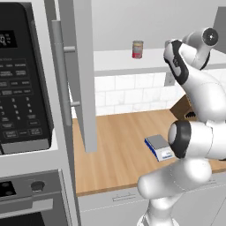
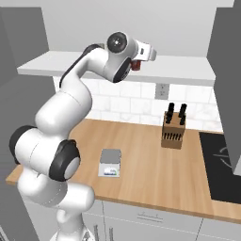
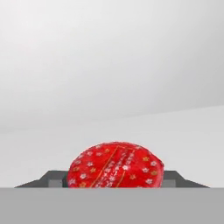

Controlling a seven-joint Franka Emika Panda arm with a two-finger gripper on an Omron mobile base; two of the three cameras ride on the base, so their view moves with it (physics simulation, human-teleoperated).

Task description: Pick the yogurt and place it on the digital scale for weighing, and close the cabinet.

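Note:
The yogurt (image 3: 116, 166), a dark-red cup with a patterned lid, sits low in the hand view between my gripper's (image 3: 116, 180) dark fingertips (image 3: 54, 178), which meet its two sides with no gap. In the right base view the hand reaches onto the cabinet's white shelf (image 2: 188, 66), and a bit of the yogurt (image 2: 135, 65) shows under it. The digital scale (image 1: 159, 147) (image 2: 110, 163) lies bare on the wooden counter below. The cabinet door (image 1: 84, 75) stands open, its bar handle (image 1: 59, 70) pointing left.
A red-labelled can (image 1: 137, 49) stands on the shelf left of the hand. A knife block (image 2: 173, 129) is at the back of the counter, a black cooktop (image 2: 221, 164) to its right, and a black microwave (image 1: 22, 79) at far left. Another open door (image 2: 228, 80) hangs right.

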